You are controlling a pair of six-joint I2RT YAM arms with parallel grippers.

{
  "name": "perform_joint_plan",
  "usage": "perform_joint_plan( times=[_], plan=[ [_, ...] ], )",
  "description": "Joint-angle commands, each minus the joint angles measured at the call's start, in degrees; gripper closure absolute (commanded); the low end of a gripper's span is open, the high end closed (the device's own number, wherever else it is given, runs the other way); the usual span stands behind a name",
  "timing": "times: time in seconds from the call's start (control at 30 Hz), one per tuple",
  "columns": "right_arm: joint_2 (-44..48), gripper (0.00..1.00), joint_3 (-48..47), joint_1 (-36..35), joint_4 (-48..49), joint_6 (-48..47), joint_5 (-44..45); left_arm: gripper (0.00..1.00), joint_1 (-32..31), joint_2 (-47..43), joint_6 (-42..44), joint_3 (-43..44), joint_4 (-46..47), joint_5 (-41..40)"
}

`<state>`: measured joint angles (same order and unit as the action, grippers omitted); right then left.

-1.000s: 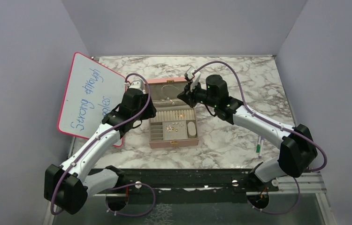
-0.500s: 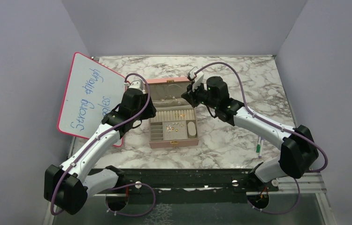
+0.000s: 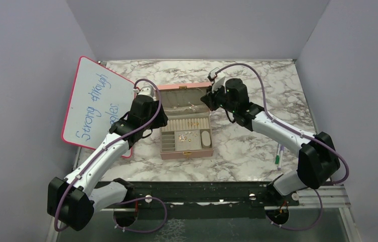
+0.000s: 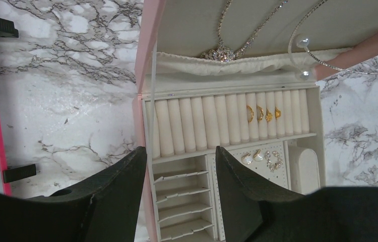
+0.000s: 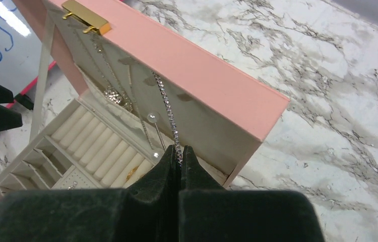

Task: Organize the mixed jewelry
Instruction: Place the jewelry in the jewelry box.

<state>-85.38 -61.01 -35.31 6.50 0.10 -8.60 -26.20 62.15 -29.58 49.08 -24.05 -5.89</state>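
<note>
The pink jewelry box [image 3: 186,155] stands open in the middle of the table, its lid [image 5: 187,65] raised at the back. My right gripper [image 5: 180,151] is shut on a thin silver studded chain [image 5: 169,112] that runs up the inside of the lid, near the lid's right end [image 3: 208,99]. A pendant necklace [image 4: 225,53] and a pearl-tipped hoop [image 4: 303,40] hang in the lid. Gold rings [image 4: 262,114] sit in the ring rolls and small earrings [image 4: 261,157] on the dotted panel. My left gripper [image 4: 181,156] is open and empty above the box's left edge.
A pink-framed whiteboard [image 3: 96,106] with blue writing leans at the left, close to my left arm. A green-and-white marker pen [image 3: 278,155] lies on the marble at the right, near my right arm's elbow. Grey walls close in the table on three sides.
My right gripper has moved right and a little back along the lid, still shut on the chain. The left arm has not moved.
</note>
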Motion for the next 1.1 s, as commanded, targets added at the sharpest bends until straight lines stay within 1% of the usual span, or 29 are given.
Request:
perform_joint_plan(
  times=[0.0,0.13,0.33,0.53,0.6,0.73,0.9,1.0,1.07],
  plan=[
    [-1.2,0.99,-2.6,1.2,-1.8,1.7,1.1,0.46,0.4,0.0,-0.5,1.7,0.9,-0.6],
    [-2.8,0.98,-4.6,1.9,-3.7,2.1,0.5,0.46,0.4,0.2,-0.6,1.8,0.9,-0.5],
    [-6.5,0.92,-9.2,2.4,-7.2,2.9,0.5,0.46,0.4,-0.1,-0.6,1.9,0.9,-0.3],
    [-8.7,0.86,-11.6,2.6,-10.2,3.1,0.9,0.46,0.4,-0.8,-0.7,2.1,0.9,0.0],
    [-8.9,0.82,-12.0,2.7,-10.6,3.1,0.9,0.46,0.4,-0.9,-0.7,2.2,0.9,0.1],
    [-8.4,0.7,-12.0,2.7,-11.3,3.5,2.4,0.46,0.4,-1.3,-0.7,2.6,0.8,0.6],
    [-6.9,0.62,-12.1,2.8,-12.1,5.1,4.6,0.46,0.4,-1.8,-0.7,3.2,0.4,1.4],
    [-6.2,0.61,-11.9,2.9,-12.2,6.6,7.1,0.45,0.4,-2.2,-0.6,3.7,0.1,1.4],
    [-5.9,0.66,-11.8,2.9,-11.9,7.6,8.3,0.44,0.4,-2.5,-0.5,3.8,0.1,1.3]
  ],
)
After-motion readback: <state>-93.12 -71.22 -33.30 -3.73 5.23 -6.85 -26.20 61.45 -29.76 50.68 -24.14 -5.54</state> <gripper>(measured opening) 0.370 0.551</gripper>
